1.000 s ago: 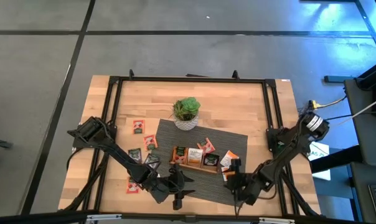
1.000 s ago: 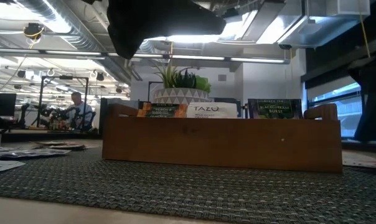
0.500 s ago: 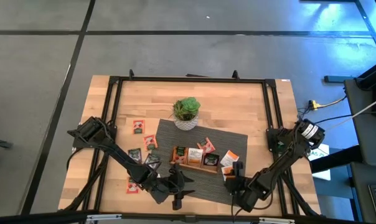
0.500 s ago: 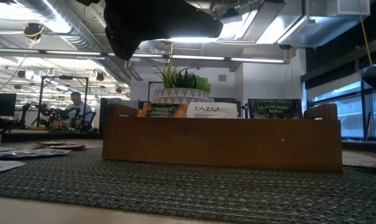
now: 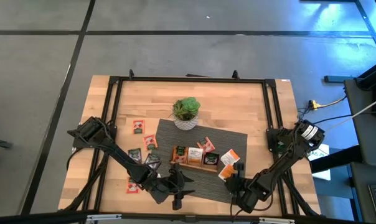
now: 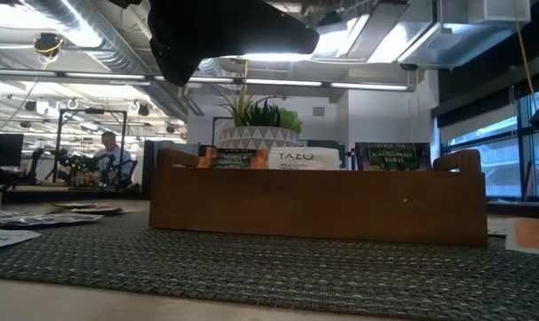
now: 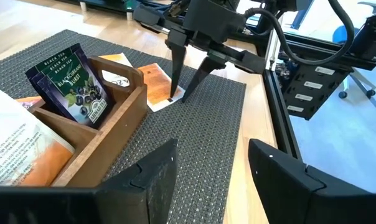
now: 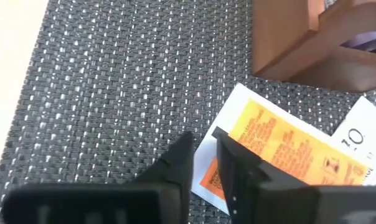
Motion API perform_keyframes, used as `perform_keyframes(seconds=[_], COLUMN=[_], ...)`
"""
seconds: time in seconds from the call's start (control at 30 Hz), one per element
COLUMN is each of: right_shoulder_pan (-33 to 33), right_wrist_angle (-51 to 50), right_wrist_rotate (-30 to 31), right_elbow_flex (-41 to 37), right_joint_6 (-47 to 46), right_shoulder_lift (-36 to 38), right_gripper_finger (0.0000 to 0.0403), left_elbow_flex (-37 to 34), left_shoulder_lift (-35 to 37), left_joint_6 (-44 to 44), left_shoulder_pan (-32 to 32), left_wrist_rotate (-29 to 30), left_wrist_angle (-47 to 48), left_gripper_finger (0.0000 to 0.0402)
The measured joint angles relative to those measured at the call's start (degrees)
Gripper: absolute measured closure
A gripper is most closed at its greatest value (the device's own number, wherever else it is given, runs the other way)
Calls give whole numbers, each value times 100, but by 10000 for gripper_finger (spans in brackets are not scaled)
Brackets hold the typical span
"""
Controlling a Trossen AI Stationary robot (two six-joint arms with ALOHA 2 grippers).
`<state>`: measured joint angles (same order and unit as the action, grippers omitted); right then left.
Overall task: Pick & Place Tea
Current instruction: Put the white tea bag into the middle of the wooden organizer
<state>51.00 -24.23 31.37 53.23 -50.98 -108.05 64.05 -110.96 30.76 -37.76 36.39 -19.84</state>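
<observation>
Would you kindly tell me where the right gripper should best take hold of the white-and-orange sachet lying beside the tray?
Probably by its free edge, the one facing away from the wooden tray, coming down from above. The sachet lies flat on the woven mat, so only an edge offers purchase. The right gripper, open, is poised at that edge.

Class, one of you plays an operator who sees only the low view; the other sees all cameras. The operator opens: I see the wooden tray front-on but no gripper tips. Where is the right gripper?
Observer: The right gripper is down at an orange-and-white sachet on the mat, just past the tray's blackcurrant end.
Operator: And the left?
Observer: The left gripper is open and empty above the mat, facing the tray.
Operator: Any loose tea elsewhere?
Observer: Yes, red sachets lie on bare wood left of the mat.
</observation>
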Motion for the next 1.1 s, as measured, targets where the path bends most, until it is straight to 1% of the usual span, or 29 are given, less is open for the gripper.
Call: perform_keyframes(seconds=[0.17, 0.33, 0.5, 0.67, 0.77, 0.83, 1.0, 1.1], right_shoulder_pan=[-4, -10, -25, -45, -43, -41, -25, -18], right_wrist_angle=[48, 90, 294, 768, 952, 952, 779, 774], right_wrist_rotate=[-101, -219, -332, -475, -480, -478, -543, -497], right_elbow_flex=[0, 0, -10, -29, -41, -52, -100, -68], right_joint_6=[-7, -257, -153, 7, 152, 109, -5, -200], right_shoulder_lift=[0, 0, 8, -10, 2, 79, 549, 862], right_gripper_finger=[366, 395, 392, 393, 397, 397, 390, 393], left_elbow_flex=[0, 0, -4, -3, 86, 200, 499, 784], left_shoulder_lift=[0, 0, 0, -24, -93, -208, -752, -1135], left_joint_6=[0, 0, -56, -644, -802, -818, -839, -845], left_shoulder_pan=[0, 0, 24, 125, 184, 251, 451, 548], left_wrist_rotate=[-1, -1, -49, -452, -506, -700, -1338, -1708], left_wrist_angle=[0, 0, -92, -381, -470, -520, -528, -535], left_gripper_finger=[211, 211, 211, 211, 212, 212, 211, 212])
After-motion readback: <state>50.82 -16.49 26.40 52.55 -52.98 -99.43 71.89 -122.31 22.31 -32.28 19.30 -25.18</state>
